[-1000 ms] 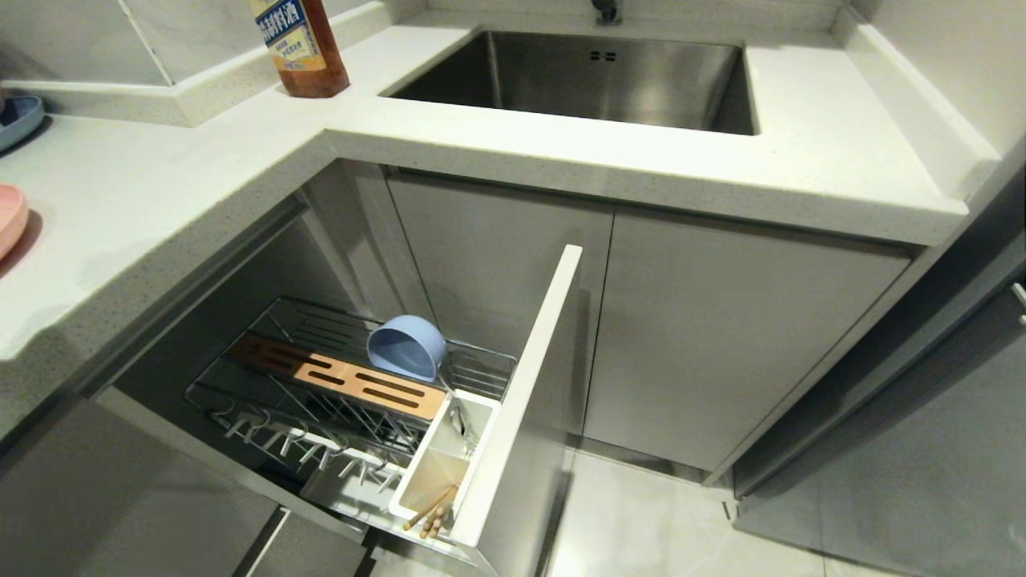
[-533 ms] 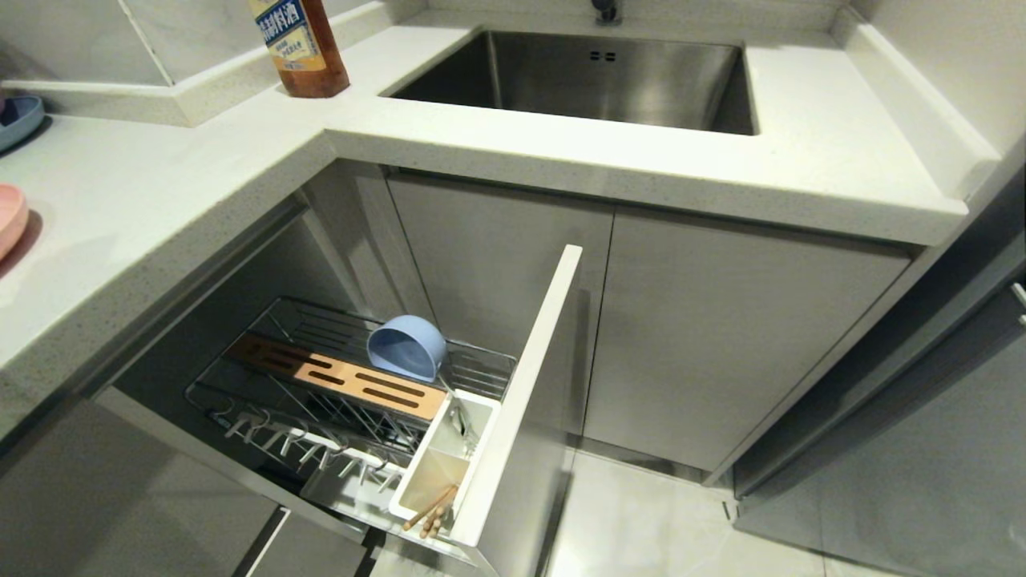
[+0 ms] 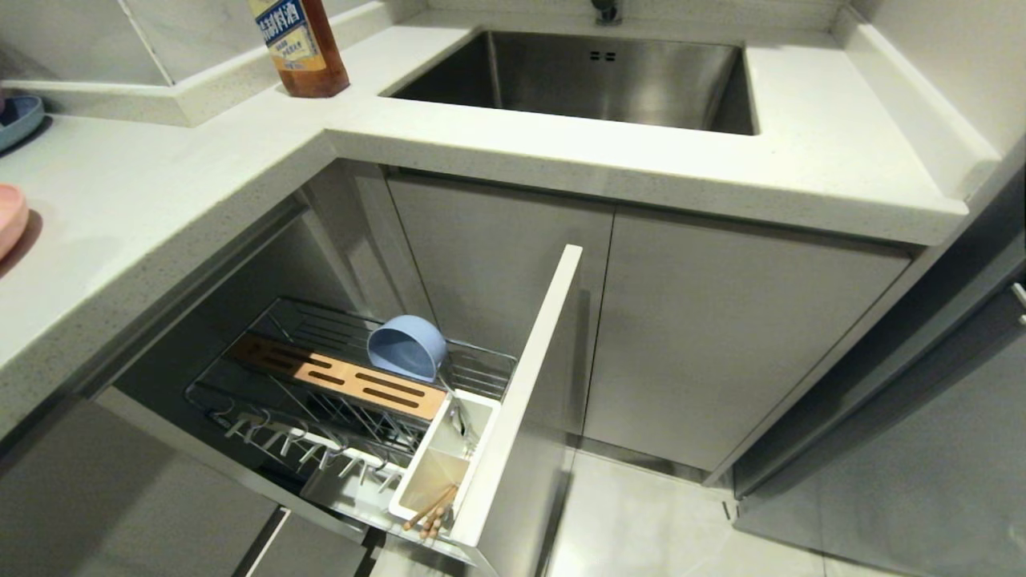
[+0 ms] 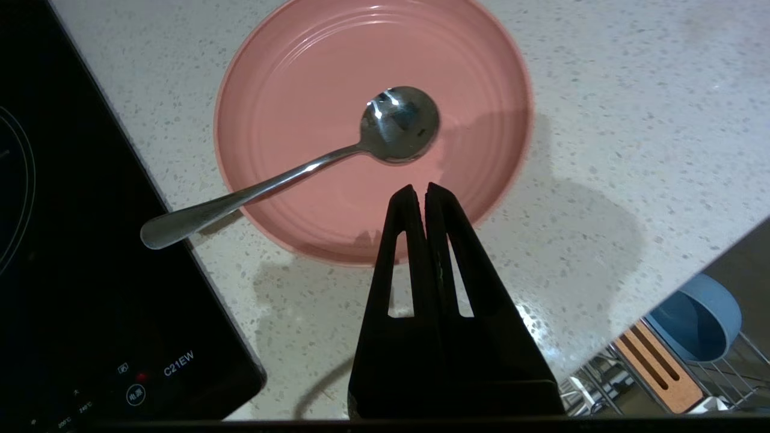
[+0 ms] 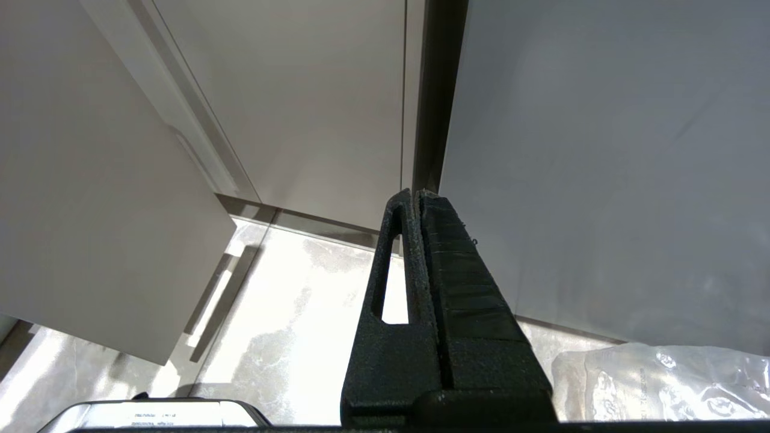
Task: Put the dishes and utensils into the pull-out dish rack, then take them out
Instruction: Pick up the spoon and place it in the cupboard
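A: The pink plate [image 4: 337,198] is seen in the upper middle of the left wrist view, lying flat on the white speckled counter [image 4: 601,120]. The left gripper [image 4: 420,191] is held over its near rim, with the two black fingers pressed together and nothing caught between them.

B: And what is seen on the plate?

A: One silver spoon [image 4: 325,162]. Its round end is laid in the middle of the plate, just beyond the fingertips. Its handle is stuck out over the rim toward the black cooktop [image 4: 90,270] at the left of the frame.

B: What is counted in the pull-out dish rack [image 3: 353,377]?

A: One light-blue bowl [image 3: 406,347], tipped on its side behind the wooden strip [image 3: 337,373], in the lower left of the head view. Several wooden chopsticks [image 3: 431,510] are stood in the white utensil cup [image 3: 449,469]. Something silver is also seen in the cup, but what it is cannot be told.

B: How is the plate described?

A: Round, wide and flat, with soft rings around the inside.

B: And the right gripper [image 5: 416,193]?

A: It is seen pressed together too, held near the pale cabinet doors [image 5: 301,90] and the floor.
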{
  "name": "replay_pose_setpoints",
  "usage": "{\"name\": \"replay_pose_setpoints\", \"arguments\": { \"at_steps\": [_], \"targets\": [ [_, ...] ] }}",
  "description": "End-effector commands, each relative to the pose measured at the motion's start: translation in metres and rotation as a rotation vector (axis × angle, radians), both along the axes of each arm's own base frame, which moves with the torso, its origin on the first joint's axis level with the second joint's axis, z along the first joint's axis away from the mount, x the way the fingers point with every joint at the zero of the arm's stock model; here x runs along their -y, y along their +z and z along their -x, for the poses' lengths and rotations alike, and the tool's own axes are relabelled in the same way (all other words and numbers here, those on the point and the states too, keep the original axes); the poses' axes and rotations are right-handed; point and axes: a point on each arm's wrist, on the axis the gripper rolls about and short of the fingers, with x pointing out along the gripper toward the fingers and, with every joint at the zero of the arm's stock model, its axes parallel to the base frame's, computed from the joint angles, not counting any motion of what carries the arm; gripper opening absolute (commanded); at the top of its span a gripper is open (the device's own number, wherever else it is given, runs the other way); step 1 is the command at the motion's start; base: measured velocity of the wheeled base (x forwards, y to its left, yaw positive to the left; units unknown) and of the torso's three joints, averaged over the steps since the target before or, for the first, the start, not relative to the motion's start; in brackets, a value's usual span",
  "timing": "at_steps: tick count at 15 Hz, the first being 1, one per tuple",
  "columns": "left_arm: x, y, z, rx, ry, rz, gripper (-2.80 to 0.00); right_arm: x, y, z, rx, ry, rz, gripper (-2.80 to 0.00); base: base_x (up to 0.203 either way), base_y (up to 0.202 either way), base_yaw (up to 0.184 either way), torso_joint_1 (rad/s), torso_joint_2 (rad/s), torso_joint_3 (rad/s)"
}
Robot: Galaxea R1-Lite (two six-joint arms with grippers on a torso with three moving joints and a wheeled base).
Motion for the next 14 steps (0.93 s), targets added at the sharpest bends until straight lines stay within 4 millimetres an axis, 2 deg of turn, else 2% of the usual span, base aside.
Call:
{"name": "replay_pose_setpoints", "arguments": {
  "at_steps": [1,4,10,14],
  "targets": [
    [-0.022,-0.004,-0.016,-0.040,0.037,0.038,-2.80,0.000,0.000,0.000,-0.001,0.000,0.001,-2.80,0.000,0.000,0.000,0.000,0.00,0.000],
    [-0.048,-0.015,-0.031,-0.107,0.048,0.063,-2.80,0.000,-0.001,0.000,-0.003,0.000,0.000,-2.80,0.000,0.000,0.000,0.000,0.00,0.000],
    [-0.085,-0.024,-0.024,-0.145,-0.099,0.048,-2.80,0.000,0.000,0.000,-0.001,0.001,-0.001,-2.80,0.000,0.000,0.000,0.000,0.00,0.000],
    [-0.100,-0.026,-0.013,-0.139,-0.174,0.006,-2.80,0.000,0.000,0.000,-0.001,0.001,0.001,-2.80,0.000,0.000,0.000,0.000,0.00,0.000]
  ]
}}
